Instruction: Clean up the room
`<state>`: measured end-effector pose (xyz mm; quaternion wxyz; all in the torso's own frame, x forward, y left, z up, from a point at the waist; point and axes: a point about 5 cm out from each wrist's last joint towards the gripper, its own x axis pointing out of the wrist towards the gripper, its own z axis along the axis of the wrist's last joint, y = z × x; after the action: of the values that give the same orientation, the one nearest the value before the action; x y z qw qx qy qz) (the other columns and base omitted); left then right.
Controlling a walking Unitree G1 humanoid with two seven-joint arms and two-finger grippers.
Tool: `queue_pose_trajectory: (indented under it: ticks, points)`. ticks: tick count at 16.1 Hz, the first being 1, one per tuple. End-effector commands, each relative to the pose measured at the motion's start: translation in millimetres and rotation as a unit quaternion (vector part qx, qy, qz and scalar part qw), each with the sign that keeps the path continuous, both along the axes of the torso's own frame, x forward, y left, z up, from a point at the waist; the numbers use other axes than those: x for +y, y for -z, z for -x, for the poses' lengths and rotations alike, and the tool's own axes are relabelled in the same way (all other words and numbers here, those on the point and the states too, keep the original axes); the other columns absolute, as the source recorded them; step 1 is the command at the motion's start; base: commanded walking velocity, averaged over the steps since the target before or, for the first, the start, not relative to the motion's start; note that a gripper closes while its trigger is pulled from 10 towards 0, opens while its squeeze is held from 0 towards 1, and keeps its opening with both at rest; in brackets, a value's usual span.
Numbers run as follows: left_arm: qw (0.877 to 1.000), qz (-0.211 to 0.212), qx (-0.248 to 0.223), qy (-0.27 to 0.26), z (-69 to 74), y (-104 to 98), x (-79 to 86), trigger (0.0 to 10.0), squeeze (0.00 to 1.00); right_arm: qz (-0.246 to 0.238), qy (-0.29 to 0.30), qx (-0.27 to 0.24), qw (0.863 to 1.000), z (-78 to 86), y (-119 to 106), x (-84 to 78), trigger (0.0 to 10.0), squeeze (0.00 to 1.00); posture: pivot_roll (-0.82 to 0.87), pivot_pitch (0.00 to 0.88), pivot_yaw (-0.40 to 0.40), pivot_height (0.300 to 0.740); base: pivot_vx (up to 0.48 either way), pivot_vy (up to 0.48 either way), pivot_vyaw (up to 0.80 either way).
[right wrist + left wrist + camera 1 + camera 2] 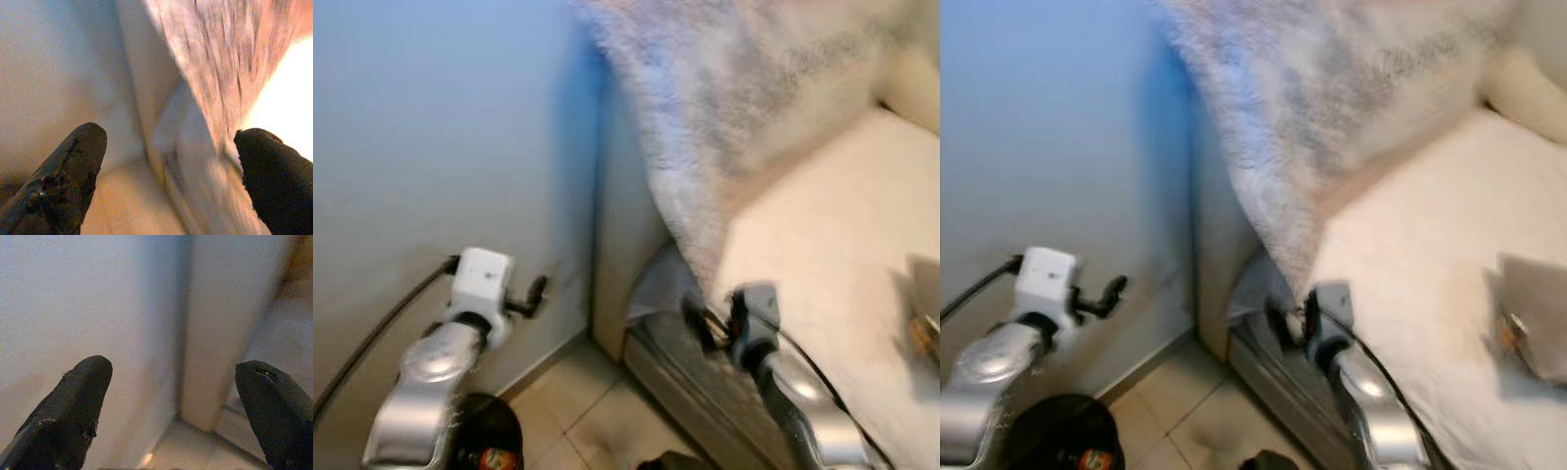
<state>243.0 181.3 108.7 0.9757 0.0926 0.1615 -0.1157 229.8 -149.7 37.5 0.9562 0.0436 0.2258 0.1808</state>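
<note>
Before me stands a pale blue-grey wall (431, 147), meeting a cream upright panel (622, 264) at a shaded corner. Beside that panel lies a bed with a cream mattress (832, 294), and a fluffy grey-white blanket (734, 88) hangs over its near corner, down the side. Below, beige floor tiles (578, 411) run along the wall's foot.

wall (431, 127): you see pale blue-grey, plain
blanket (744, 88): fluffy white with grey mottling
bed (822, 255): cream, plain
floor (578, 411): beige tiles, darker joints
left arm's fingers (73, 406): black
arms: silver
</note>
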Motion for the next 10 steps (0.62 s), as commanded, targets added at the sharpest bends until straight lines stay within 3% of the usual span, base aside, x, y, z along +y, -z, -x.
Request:
queue_pose_trajectory:
  ticks: [1,4,6,7,10]
  points:
    - [1.0,-0.007,-0.002,0.007,3.0,-2,4.0,10.0,0.0,-0.014,-0.043,-0.002,0.999,0.1,-5,8.5,10.0,1.0,0.02,0.0,-0.043,0.74,0.0,0.0,-0.78]
    - [0.999,-0.007,0.003,0.036,7.0,-3,4.6,10.0,0.0,-0.034,-0.061,-0.017,0.997,3.4,-14,6.9,10.0,1.0,0.02,0.0,-0.04,0.74,0.0,0.0,-0.78]
    - [1.0,-0.006,-0.006,0.023,5.4,-5,6.8,10.0,0.0,-0.037,-0.001,-0.031,0.999,-3.7,-17,0.1,10.0,1.0,0.03,0.0,-0.043,0.74,0.0,0.0,-0.76]
    - [1.0,-0.004,-0.011,0.015,4.6,-6,6.8,10.0,0.0,-0.033,-0.01,-0.033,0.999,-4.9,-18,-0.3,10.0,1.0,0.03,0.0,-0.044,0.74,0.0,0.0,-0.74]
    - [0.999,-0.012,-0.03,-0.008,-2.4,-10,8.5,10.0,0.0,-0.042,0.037,-0.055,0.997,-10.3,-22,-5.3,10.0,1.0,0.04,0.0,-0.047,0.74,0.0,0.0,-0.74]
